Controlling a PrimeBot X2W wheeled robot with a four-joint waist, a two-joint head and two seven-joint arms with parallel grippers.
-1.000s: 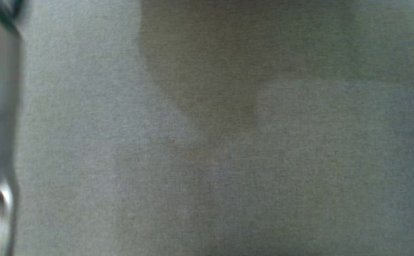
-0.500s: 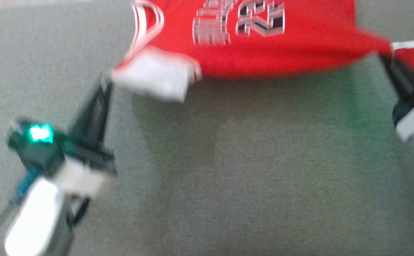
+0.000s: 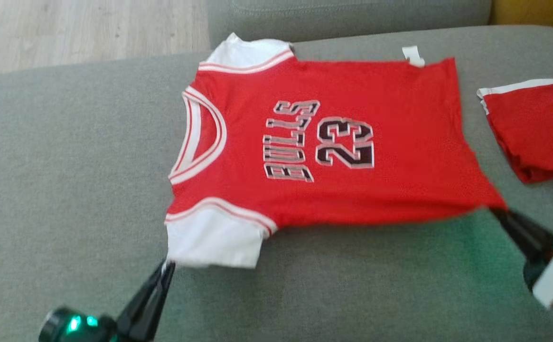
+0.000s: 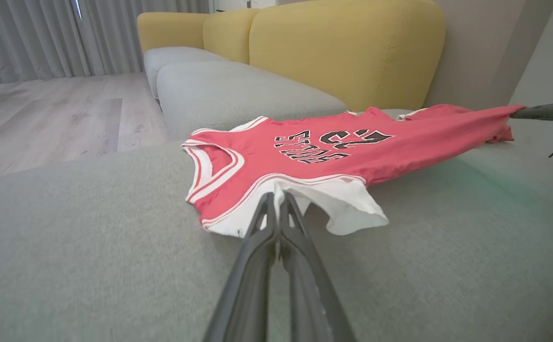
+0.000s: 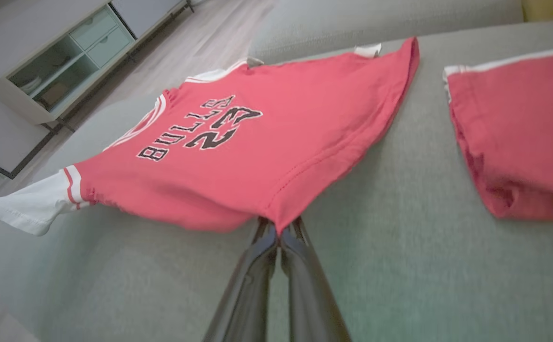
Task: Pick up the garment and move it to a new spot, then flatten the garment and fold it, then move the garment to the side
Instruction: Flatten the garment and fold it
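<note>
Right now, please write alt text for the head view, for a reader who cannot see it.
A red jersey printed BULLS 23 lies spread on a grey sofa cushion, neck toward the left. The left tool pinches its near white sleeve and the right tool pinches its near hem corner. A second red garment lies at the right edge.

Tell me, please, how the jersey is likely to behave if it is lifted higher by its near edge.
Probably floppy: the jersey sags between the left hand and right hand, and its sleeve droops. Likely light, since two thin pinches hold the near edge off the sofa. The far edge, lying on the sofa, would probably drag.
</note>
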